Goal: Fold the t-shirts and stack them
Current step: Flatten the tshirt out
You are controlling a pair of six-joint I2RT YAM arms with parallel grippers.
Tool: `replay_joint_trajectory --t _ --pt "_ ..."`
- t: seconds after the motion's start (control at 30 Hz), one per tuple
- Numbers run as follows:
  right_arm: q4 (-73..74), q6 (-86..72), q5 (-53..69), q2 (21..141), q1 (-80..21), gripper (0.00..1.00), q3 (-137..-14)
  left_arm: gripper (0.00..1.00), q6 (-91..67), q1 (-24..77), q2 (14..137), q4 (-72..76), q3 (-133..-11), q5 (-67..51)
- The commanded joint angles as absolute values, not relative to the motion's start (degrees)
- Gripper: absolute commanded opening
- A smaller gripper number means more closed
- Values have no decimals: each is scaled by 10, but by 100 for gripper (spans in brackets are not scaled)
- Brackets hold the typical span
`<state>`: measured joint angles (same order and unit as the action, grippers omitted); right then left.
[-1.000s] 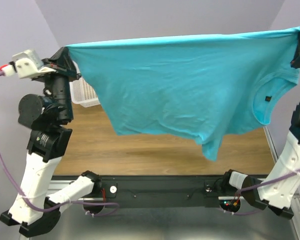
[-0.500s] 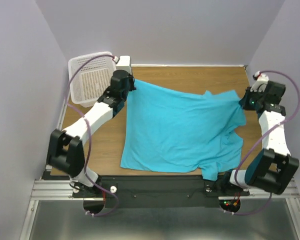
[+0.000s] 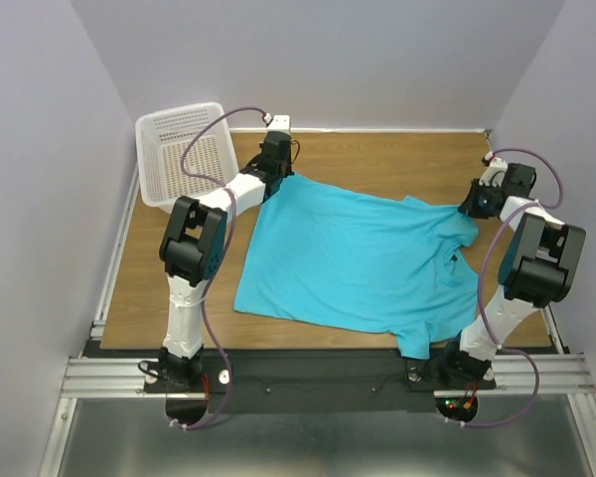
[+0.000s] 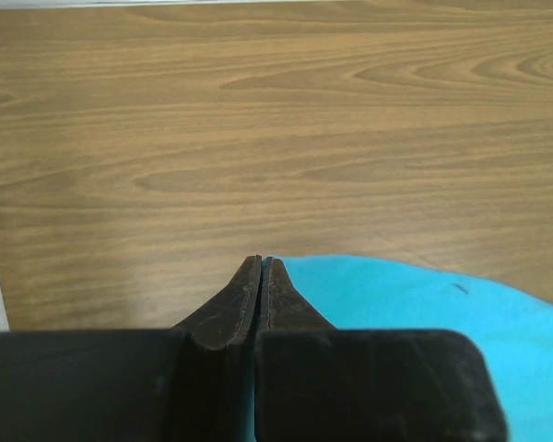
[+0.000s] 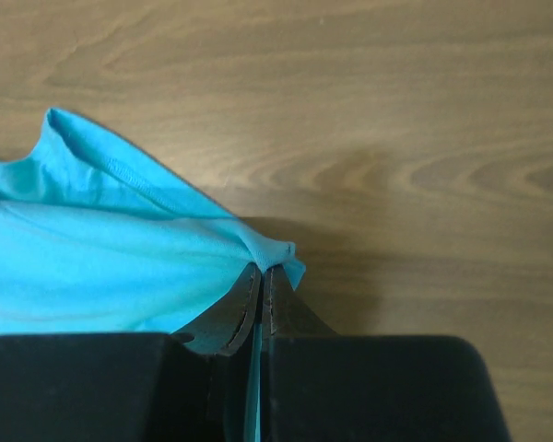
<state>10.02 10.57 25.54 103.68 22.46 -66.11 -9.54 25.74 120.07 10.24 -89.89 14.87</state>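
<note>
Carrier: wooden table (image 3: pixel 377 159), walls close on three sides.
T-shirt: a single turquoise t-shirt (image 3: pixel 358 258) lies spread over the middle of the table. It is mostly flat, with some rumpling toward the right edge.
T-shirt, far edge: runs from the left gripper across to the right gripper, sagging a little between them.
T-shirt, near edge: the hem stops short of the table's near edge on the left. At the near right, a flap of cloth reaches that edge and laps over it.
T-shirt, detail: a small dark mark shows on the right part; I cannot tell what it is.
Left gripper (image 3: pixel 277 167): low over the far left part of the table, at the shirt's far left corner. In the wrist view its jaws (image 4: pixel 261 262) are clenched tip to tip. Turquoise cloth lies just beside them and shows as a sliver between the finger bases, so it is pinching the t-shirt.
Right gripper (image 3: pixel 474 204): near the right edge, at the shirt's far right corner. Its jaws (image 5: pixel 263 269) are pressed together on a gathered peak of the t-shirt, and the cloth fans away to the left.
Basket (image 3: pixel 184 149): white perforated plastic, at the far left corner, tilted, just beside the left arm.
</note>
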Motion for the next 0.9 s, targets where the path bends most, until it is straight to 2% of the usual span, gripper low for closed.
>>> replay_joint_trajectory --t 0.0,0.43,0.87 --pt "39 114 264 1058 227 1 -706 0 -105 248 1212 91 -960 179" --pt "21 121 288 1151 216 1 -806 0 -107 225 1253 84 -995 170" --pt "22 129 303 1122 216 1 -832 0 -91 210 1281 60 -1054 163"
